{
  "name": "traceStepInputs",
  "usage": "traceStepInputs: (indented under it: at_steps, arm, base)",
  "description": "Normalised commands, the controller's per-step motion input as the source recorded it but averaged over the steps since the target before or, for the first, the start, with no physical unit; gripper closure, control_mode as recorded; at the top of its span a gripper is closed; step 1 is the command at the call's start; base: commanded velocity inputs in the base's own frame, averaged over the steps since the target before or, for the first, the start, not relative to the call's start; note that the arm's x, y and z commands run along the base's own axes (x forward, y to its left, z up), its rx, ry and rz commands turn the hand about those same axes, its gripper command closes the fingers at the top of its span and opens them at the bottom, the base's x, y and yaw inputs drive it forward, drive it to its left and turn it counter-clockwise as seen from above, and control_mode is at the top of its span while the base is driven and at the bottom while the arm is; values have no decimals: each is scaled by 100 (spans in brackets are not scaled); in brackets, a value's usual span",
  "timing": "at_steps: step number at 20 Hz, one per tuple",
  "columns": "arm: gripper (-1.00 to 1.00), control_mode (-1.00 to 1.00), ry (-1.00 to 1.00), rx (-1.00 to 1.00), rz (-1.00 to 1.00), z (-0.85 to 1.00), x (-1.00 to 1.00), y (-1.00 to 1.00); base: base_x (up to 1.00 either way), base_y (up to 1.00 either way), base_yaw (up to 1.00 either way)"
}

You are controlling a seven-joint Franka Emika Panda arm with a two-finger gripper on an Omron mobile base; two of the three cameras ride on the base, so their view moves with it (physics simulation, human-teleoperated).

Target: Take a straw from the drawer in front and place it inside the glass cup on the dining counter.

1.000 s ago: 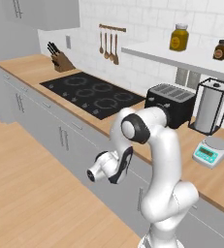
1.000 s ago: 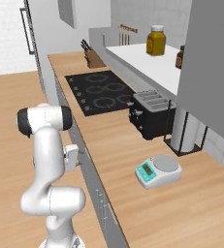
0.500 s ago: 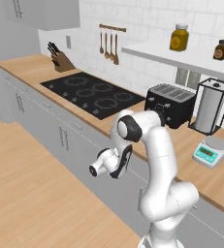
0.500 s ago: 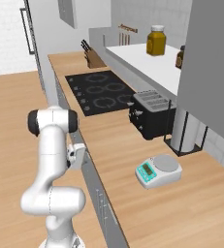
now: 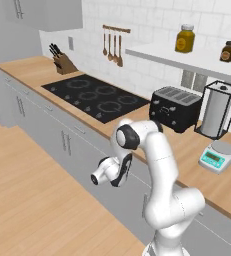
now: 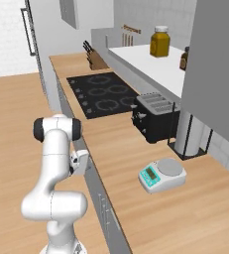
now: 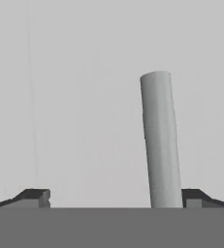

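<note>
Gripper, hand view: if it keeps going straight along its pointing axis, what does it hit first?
Probably the bar handle, which stands just inside one fingertip of the open gripper, then the flat grey drawer front behind it. Depth is unclear.

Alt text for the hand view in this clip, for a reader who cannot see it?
Close-up from the hand camera: a grey bar handle stands slightly tilted against a flat light-grey cabinet front. The open gripper faces it, its two dark fingertips spread wide at the bottom, the handle just inside the right-hand one.
</note>
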Motion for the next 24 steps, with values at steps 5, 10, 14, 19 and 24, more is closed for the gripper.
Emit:
traceStepInputs:
  at_steps: [5, 10, 14, 19, 24]
  arm:
    - [100, -100, -3, 0, 0, -10, 15, 0]
    - [100, -100, 0, 0, 0, -1, 1, 0]
    - [100, -100, 0, 0, 3, 0, -14, 19]
    - [100, -100, 0, 0, 3, 0, -26, 47]
    - [100, -100, 2, 6, 4, 0, -45, 65]
  base:
    - [0, 0, 0]
    - [0, 0, 0]
    - [0, 0, 0]
    - [0, 0, 0]
    - [0, 0, 0]
